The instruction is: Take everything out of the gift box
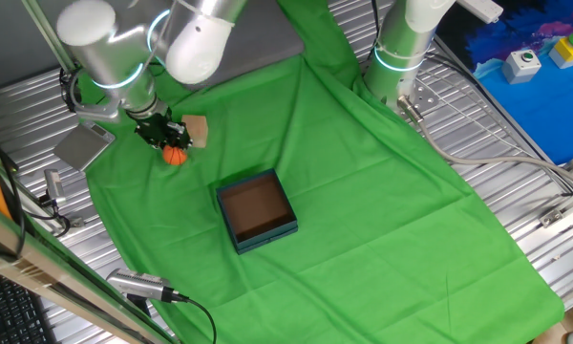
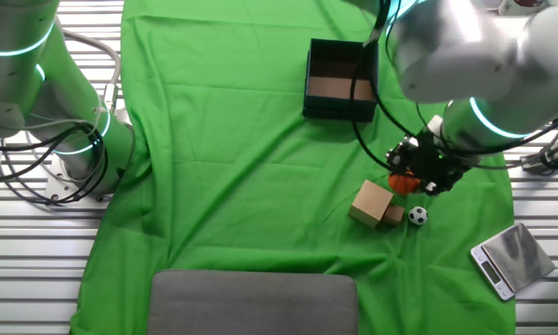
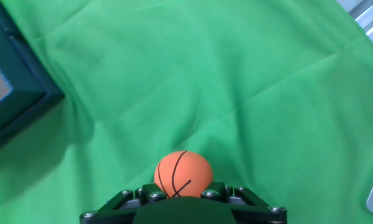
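The gift box (image 1: 267,232) sits open on the green cloth, and its brown inside shows nothing in it; it also shows in the other fixed view (image 2: 338,107) and at the left edge of the hand view (image 3: 22,87). My gripper (image 1: 169,143) (image 2: 415,177) (image 3: 183,194) is shut on the small orange basketball (image 1: 175,156) (image 2: 405,182) (image 3: 183,173), low over the cloth and well away from the box. The tan wooden block (image 1: 196,131) (image 2: 371,201) lies on the cloth right beside it. The tiny soccer ball (image 2: 418,216) lies next to the block.
A small digital scale lies just off the cloth near my gripper. A grey pad (image 2: 251,302) covers one cloth edge. A second arm's base (image 1: 401,57) (image 2: 74,140) stands at the far side. Cables run along the metal table slats.
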